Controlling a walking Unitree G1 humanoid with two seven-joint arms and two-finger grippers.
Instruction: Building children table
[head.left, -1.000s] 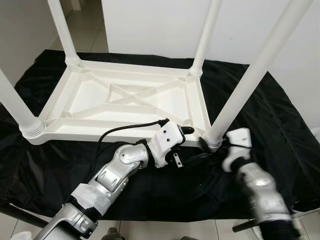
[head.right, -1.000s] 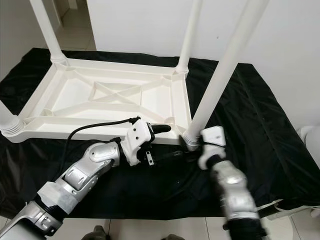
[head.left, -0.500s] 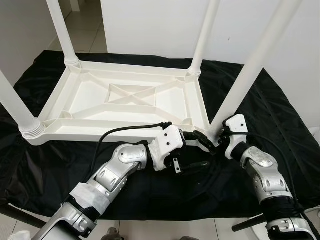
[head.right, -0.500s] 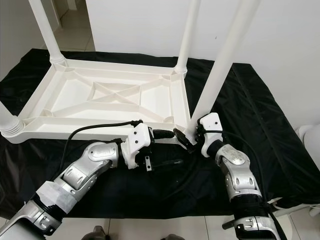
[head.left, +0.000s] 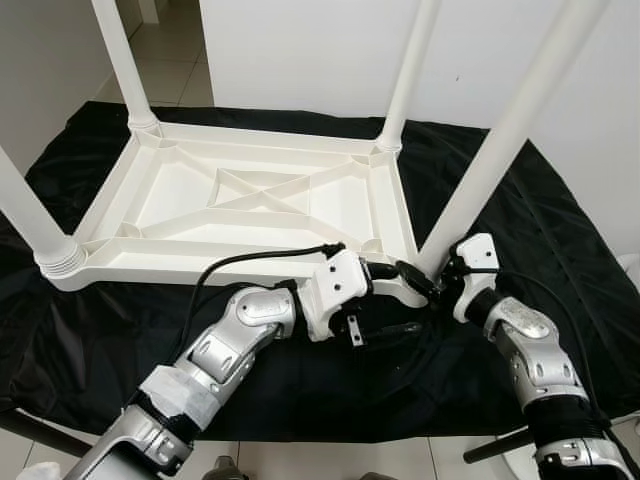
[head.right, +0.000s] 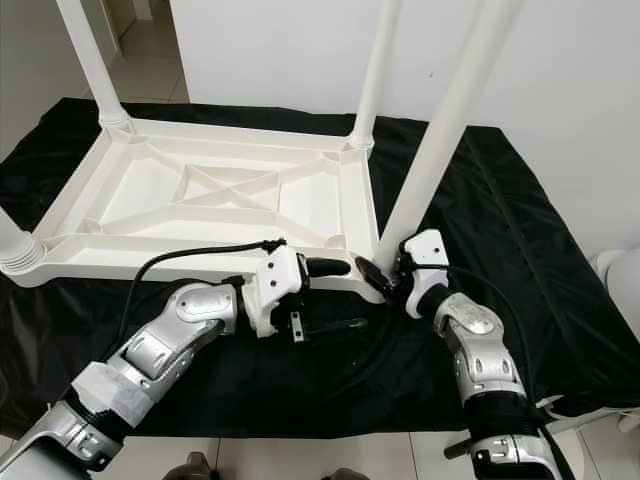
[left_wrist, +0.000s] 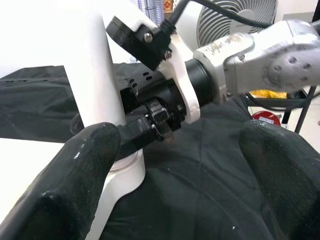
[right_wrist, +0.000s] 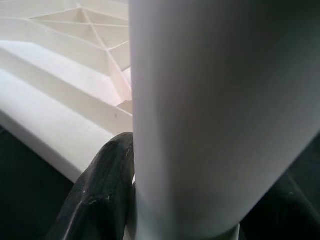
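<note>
A white plastic children's table (head.left: 240, 265) lies upside down on a black cloth, with its legs pointing up. The near right leg (head.left: 500, 150) leans up and to the right from its corner socket. My right gripper (head.left: 428, 272) is clamped on this leg just above the socket; in the right wrist view the leg (right_wrist: 200, 115) sits between the fingers (right_wrist: 105, 190). My left gripper (head.left: 390, 298) stands open just left of that corner, one finger by the table rim and one low over the cloth. In the left wrist view its fingers (left_wrist: 85, 175) spread wide before the leg (left_wrist: 95, 65).
The black cloth (head.left: 560, 240) covers a work table under the children's table. A white wall (head.left: 300, 50) stands right behind it, and tiled floor (head.left: 170, 60) shows at the back left. Three more legs rise at the other corners (head.left: 120, 60). A fan (left_wrist: 235, 20) stands to the right.
My right gripper has shifted slightly and turned, closed around the base of the near right leg. The left gripper has stayed beside the corner, open.
</note>
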